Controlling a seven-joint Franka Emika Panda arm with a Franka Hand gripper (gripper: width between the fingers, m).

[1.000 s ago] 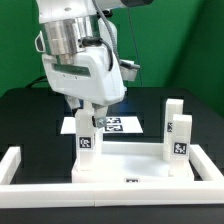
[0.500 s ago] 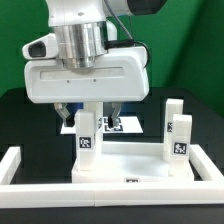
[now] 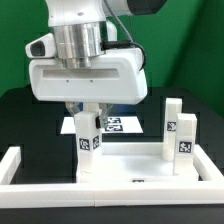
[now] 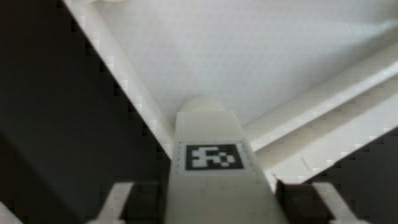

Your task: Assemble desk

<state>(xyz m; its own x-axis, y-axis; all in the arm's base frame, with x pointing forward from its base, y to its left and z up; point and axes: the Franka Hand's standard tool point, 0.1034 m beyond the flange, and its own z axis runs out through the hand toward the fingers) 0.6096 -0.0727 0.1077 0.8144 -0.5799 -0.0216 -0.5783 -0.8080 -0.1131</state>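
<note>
One arm, mine, hangs over a black table (image 3: 20, 110) with its gripper (image 3: 91, 117) pointing straight down. My two fingers (image 4: 121, 203) sit on either side of a small white leg block (image 3: 88, 140) that stands upright and carries a black-and-white square tag; they look clamped on its top, the block filling the space between them in the wrist view. The block stands at the corner of the flat white tabletop panel (image 3: 130, 165) on the exterior view's left. Two more leg blocks (image 3: 178, 133) stand upright, just beside each other, at the panel's edge on the exterior view's right. A low white border wall (image 3: 12, 165) runs around the front and sides of the panel. Behind my gripper, a flat marker board (image 3: 121, 125) lies on the table.
</note>
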